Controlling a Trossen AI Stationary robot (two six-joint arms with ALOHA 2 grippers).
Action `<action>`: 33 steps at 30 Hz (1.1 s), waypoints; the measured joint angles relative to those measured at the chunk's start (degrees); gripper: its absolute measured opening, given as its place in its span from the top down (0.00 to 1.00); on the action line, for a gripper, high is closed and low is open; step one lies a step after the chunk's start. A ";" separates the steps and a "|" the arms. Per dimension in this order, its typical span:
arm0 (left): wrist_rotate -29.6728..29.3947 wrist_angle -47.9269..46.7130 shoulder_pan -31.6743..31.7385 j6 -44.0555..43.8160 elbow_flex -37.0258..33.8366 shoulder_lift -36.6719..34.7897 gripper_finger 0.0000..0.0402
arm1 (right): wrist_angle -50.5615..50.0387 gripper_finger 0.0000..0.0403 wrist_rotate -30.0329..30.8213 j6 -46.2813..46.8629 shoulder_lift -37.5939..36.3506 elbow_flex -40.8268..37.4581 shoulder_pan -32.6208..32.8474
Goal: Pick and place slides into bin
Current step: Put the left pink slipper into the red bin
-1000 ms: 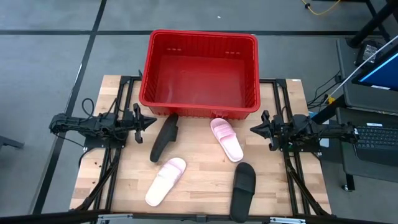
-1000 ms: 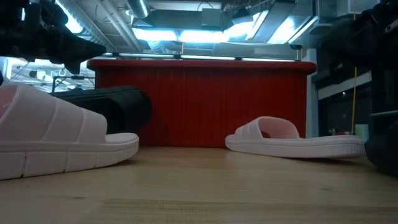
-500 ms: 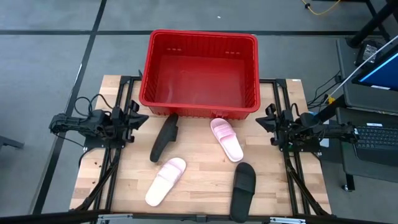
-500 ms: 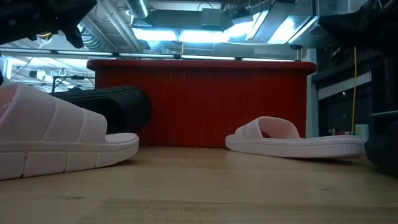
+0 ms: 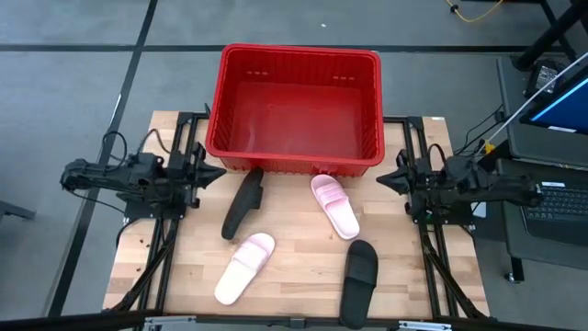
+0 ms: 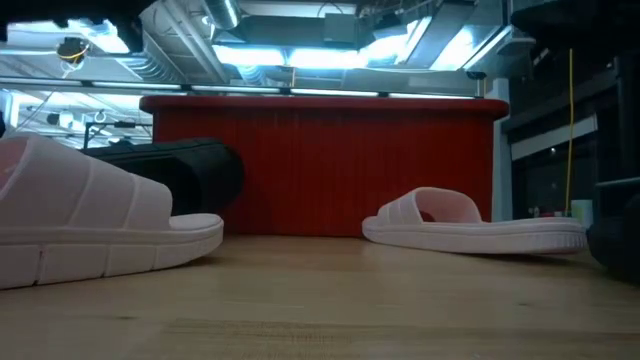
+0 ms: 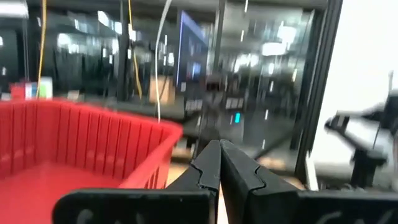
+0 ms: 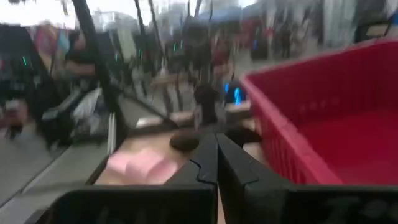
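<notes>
The red bin [image 5: 294,110] stands at the table's far middle. In front of it lie a black slide [image 5: 243,202] on its side, a pink slide [image 5: 334,205], a second pink slide [image 5: 244,268] and a second black slide [image 5: 359,281], these three flat on their soles. My left gripper [image 5: 219,174] is shut and empty at the table's left side, raised, pointing right. My right gripper [image 5: 382,181] is shut and empty at the right side, raised, pointing left. The left wrist view shows the shut fingers [image 7: 219,163] beside the bin's wall [image 7: 93,146].
Black frame rails [image 5: 170,230] run along both table sides under the arms. A laptop and desk [image 5: 551,119] stand off the table's right. The wooden top [image 5: 294,276] shows bare between the slides.
Both arms have risen from their low rest poses; in the low view the left gripper has gone up out of the picture. The left arm has drawn back a little toward the table's left edge, then reached right again. The slides have not moved.
</notes>
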 joint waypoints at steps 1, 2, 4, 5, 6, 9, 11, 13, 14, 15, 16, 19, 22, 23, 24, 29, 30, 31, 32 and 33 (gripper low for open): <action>-0.02 -2.25 0.00 -0.06 1.95 2.19 0.99 | -1.24 1.00 -0.91 0.16 1.84 1.91 0.00; -0.06 -4.57 0.00 -0.46 3.92 4.35 0.99 | -1.81 1.00 -1.83 0.48 3.62 3.59 0.00; -0.17 -7.64 -0.07 -1.98 7.92 8.93 1.00 | -1.74 1.00 -3.70 0.93 7.00 6.90 0.00; -0.17 -8.99 -0.13 -2.24 9.97 11.20 1.00 | -1.78 1.00 -4.90 0.16 8.53 8.51 0.00; -0.21 -10.62 -0.33 -2.06 12.06 13.44 1.00 | -2.29 1.00 -6.09 -1.19 9.94 10.02 0.00; 0.68 -16.84 -1.81 -0.31 18.28 19.21 0.99 | -4.06 1.00 -8.26 -5.86 13.13 13.38 0.00; 1.61 -22.74 -3.35 -0.04 22.02 21.86 1.00 | -4.94 1.00 -9.12 -6.52 14.28 15.03 0.00; 1.56 -27.47 -5.44 -1.85 25.00 23.62 1.00 | -6.57 1.00 -9.48 -6.11 14.65 15.56 0.00; 1.49 -29.30 -6.62 -3.00 26.09 24.26 1.00 | -6.84 1.00 -9.51 -5.79 14.67 15.59 0.02; 1.36 -30.54 -7.89 -4.01 26.81 24.80 1.00 | -7.12 1.00 -9.52 -4.97 14.67 15.57 0.03; 1.15 -31.17 -9.18 -4.68 27.29 25.24 1.00 | -7.19 1.00 -9.56 -4.28 14.67 15.36 0.09; -1.56 -33.36 -13.44 -6.63 28.03 25.74 1.00 | -8.27 1.00 -9.54 -3.04 14.65 14.93 0.88; -3.87 -32.76 -17.83 -11.22 28.05 26.14 1.00 | -7.37 1.00 -11.05 -3.10 14.67 14.93 2.34; -4.51 -31.40 -19.45 -13.19 28.05 26.48 1.00 | -6.36 1.00 -11.85 -3.11 14.65 14.93 2.87; -5.20 -29.76 -21.06 -14.46 28.05 26.85 1.00 | -5.51 1.00 -12.40 -3.12 14.65 14.93 3.41; -10.00 -26.74 -29.27 -14.42 28.09 29.99 1.00 | -3.84 1.00 -12.68 -3.22 14.64 14.93 5.59; -10.53 -26.83 -30.76 -15.23 28.09 30.85 1.00 | -3.85 1.00 -12.67 -3.22 14.65 14.93 5.81; -10.84 -26.76 -32.09 -16.22 28.09 31.88 1.00 | -3.85 1.00 -12.63 -3.26 14.65 14.93 6.04; -11.00 -26.72 -33.40 -17.41 28.09 33.01 1.00 | -3.86 1.00 -12.62 -3.27 14.65 14.93 6.27; -11.33 -26.67 -34.71 -18.63 28.09 34.33 1.00 | -3.87 1.00 -12.62 -3.27 14.65 14.93 6.46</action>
